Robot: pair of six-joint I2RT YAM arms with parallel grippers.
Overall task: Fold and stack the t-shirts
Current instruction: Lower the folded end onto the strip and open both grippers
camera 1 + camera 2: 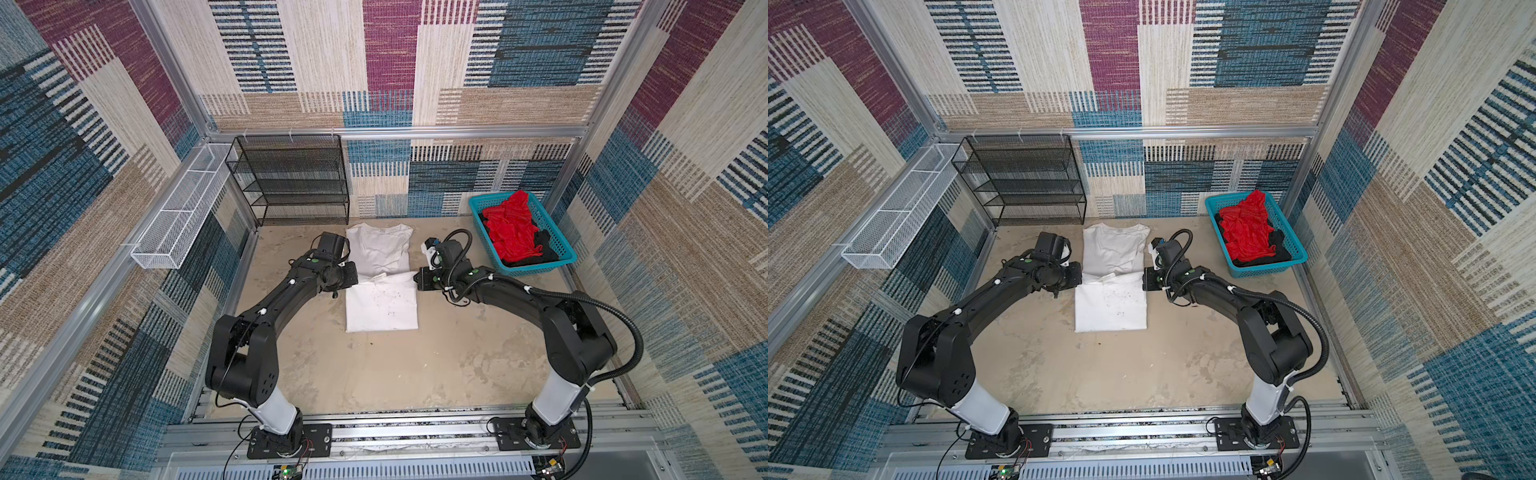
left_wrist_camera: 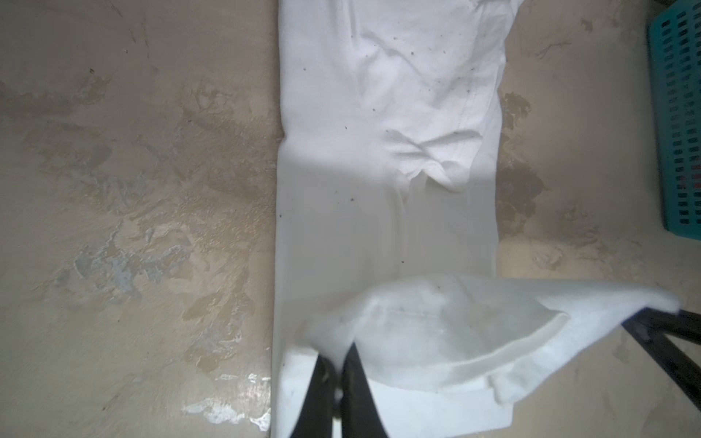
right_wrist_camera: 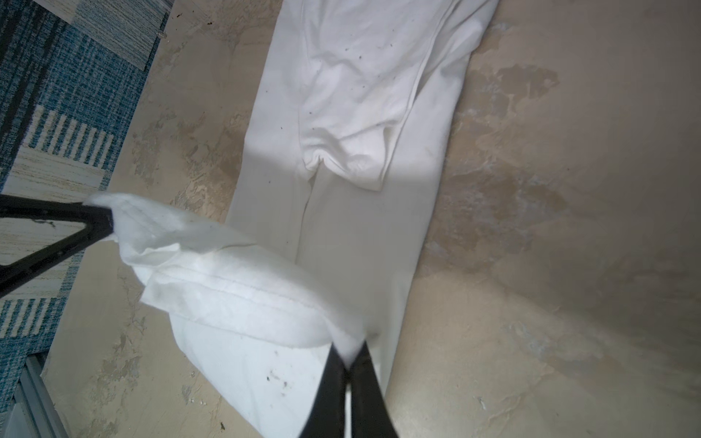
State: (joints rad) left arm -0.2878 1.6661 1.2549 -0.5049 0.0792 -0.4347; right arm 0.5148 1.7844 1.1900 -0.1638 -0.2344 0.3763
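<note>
Overhead, in both top views, the white shirt [image 1: 380, 299] [image 1: 1112, 305] lies at centre frame on the table [image 1: 395, 374]. Its lower half is doubled over, with the hem raised across its middle. The left gripper [image 1: 351, 286] and right gripper [image 1: 417, 280] flank its side edges, each pinched shut on a hem corner. Bare table runs from the shirt's lower fold edge down to the arm bases. At right of frame, the red shirt [image 1: 513, 230] and black shirt [image 1: 540, 245] lie heaped in the basket [image 1: 536, 270], just beside the right wrist. A rack [image 1: 291, 178] stands at the back wall, close to the collar end, and a wire tray [image 1: 178, 212] lines the wall at left of frame.

From the left wrist, the left gripper [image 2: 337, 366] clamps the white hem, which sags across to the right gripper [image 2: 667, 316]. The flat body of the shirt [image 2: 379, 113] lies beyond, with bare table along both long edges and the basket [image 2: 679, 113] well clear.

From the right wrist, the right gripper [image 3: 351, 360] grips the other corner, with the left gripper [image 3: 106, 223] opposite. The shirt [image 3: 360, 94] has open table on one side and a narrower strip toward the wall.
</note>
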